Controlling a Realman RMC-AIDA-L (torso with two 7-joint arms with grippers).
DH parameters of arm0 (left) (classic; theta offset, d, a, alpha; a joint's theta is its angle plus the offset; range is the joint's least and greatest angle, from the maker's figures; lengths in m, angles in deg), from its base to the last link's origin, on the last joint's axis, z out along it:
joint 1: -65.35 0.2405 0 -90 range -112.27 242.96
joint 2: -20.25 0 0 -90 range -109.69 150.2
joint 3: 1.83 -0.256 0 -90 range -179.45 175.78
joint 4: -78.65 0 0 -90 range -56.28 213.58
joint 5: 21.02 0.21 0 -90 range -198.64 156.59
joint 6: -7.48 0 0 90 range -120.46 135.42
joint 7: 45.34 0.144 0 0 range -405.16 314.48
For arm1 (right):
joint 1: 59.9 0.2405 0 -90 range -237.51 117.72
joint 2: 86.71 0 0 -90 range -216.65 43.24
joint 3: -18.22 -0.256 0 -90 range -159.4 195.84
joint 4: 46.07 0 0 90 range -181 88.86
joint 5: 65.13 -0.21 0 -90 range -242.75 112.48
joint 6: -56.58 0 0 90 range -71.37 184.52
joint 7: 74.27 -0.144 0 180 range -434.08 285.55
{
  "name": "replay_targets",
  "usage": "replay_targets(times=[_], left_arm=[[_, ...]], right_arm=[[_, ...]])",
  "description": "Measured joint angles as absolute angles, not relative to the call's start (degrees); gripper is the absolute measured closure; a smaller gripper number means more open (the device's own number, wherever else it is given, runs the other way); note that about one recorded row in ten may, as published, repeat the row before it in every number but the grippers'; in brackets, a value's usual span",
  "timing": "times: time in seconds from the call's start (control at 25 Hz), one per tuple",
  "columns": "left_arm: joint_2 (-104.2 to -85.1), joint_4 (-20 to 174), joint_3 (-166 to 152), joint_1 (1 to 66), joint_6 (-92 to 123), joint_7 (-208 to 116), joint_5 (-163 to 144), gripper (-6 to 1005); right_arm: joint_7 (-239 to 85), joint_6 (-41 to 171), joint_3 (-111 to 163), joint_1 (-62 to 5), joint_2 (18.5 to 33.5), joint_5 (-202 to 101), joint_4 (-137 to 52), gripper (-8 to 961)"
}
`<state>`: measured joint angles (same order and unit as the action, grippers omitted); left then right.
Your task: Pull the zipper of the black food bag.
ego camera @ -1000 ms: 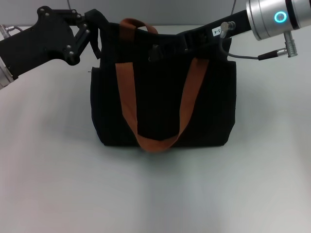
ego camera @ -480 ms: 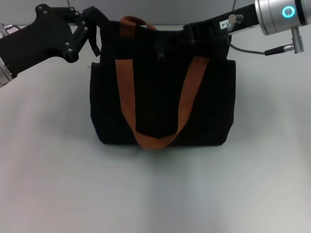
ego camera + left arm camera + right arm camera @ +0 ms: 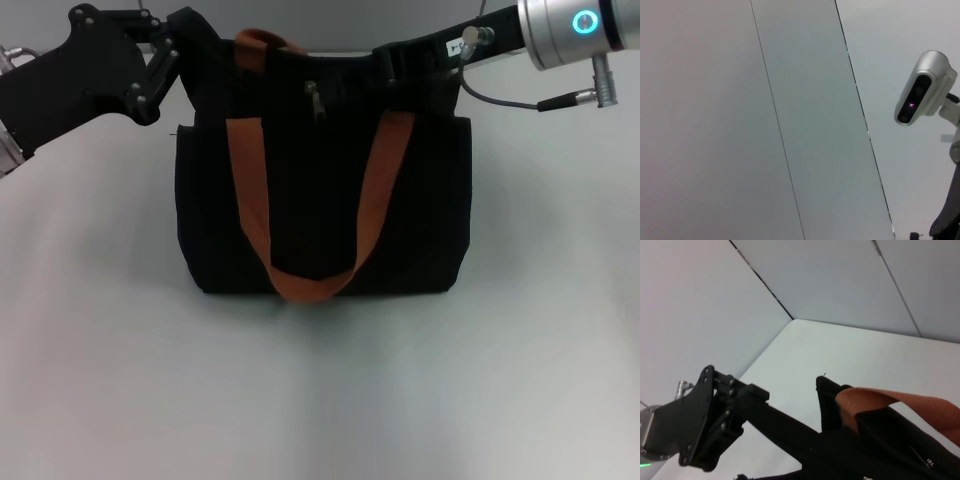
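At the black food bag's [image 3: 320, 200] top edge, left hand [image 3: 180, 45] clamps fabric; right hand's [image 3: 405, 70] grip unclear.

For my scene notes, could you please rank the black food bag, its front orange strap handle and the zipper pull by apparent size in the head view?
1. The black food bag, by far the largest.
2. The front orange strap handle, a long loop draped down the bag's front.
3. The zipper pull, a tiny silver tab near the top edge.
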<state>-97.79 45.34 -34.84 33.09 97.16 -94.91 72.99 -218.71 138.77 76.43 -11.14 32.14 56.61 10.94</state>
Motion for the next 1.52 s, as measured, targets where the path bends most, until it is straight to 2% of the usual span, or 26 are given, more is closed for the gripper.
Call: replay_targets(times=[1.04,1.52], left_arm=[[-98.05,45.3,-35.1,33.1,97.4,-94.5,72.8,953],[-97.90,45.4,-34.9,33.1,97.1,-94.3,72.7,952]], right_arm=[[-218.5,135.8,80.2,-11.1,32.74,51.5,9.1,589],[-219.5,136.2,80.0,-11.7,31.89,53.9,10.9,590]])
